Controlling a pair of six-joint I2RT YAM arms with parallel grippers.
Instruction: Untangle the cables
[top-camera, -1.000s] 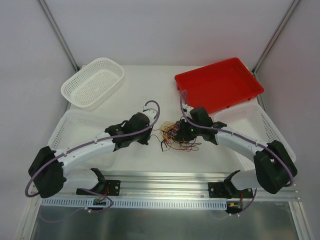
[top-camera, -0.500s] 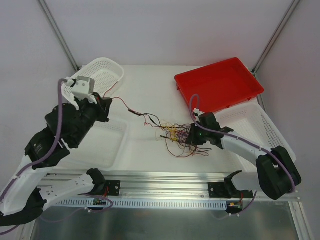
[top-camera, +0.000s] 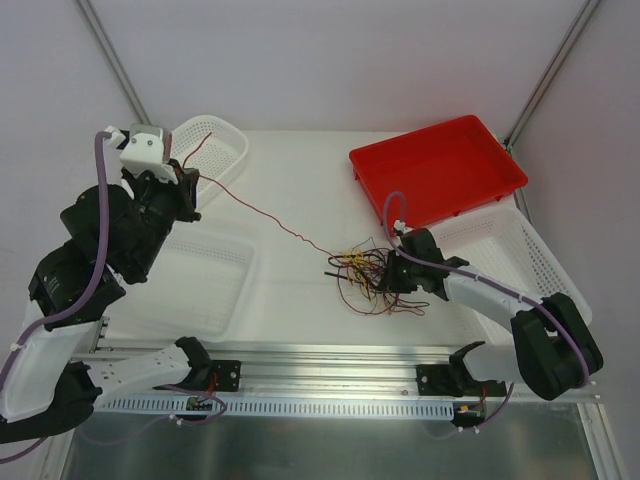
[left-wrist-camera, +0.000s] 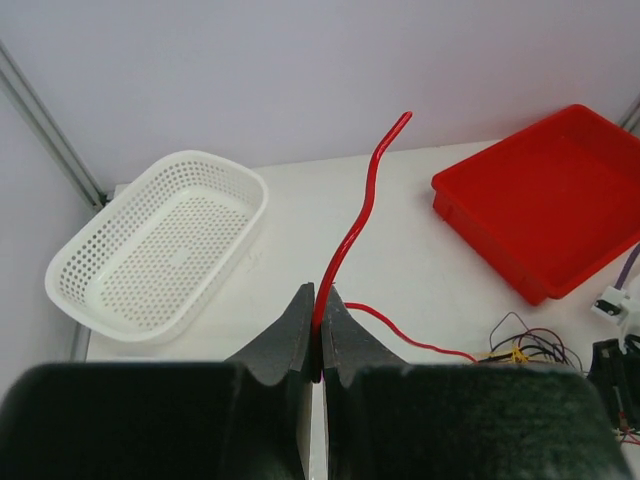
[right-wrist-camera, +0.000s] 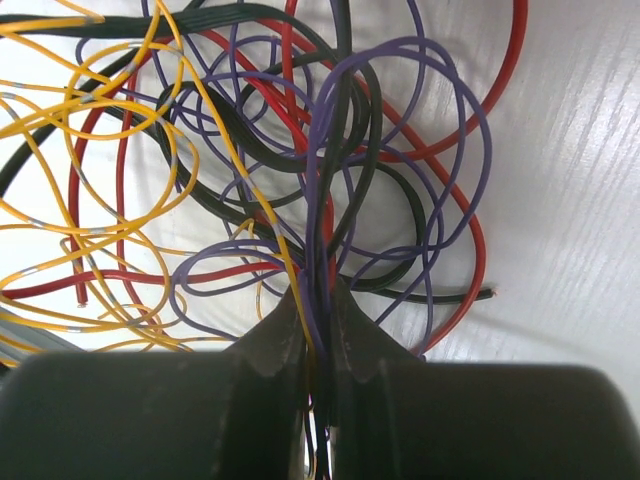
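From above, the cables lie as a loose tangle just right of centre, with the right gripper pressed into its 3 o'clock side. One red wire stretches taut from the tangle toward 10 o'clock, up to the raised left gripper beside the white basket; the red tray sits at 1 o'clock. The left wrist view shows the jaws pinched tight on that red wire, its free end rising toward 12 o'clock. The right wrist view shows the jaws clamped on purple and black strands, yellow loops spreading toward 9 o'clock
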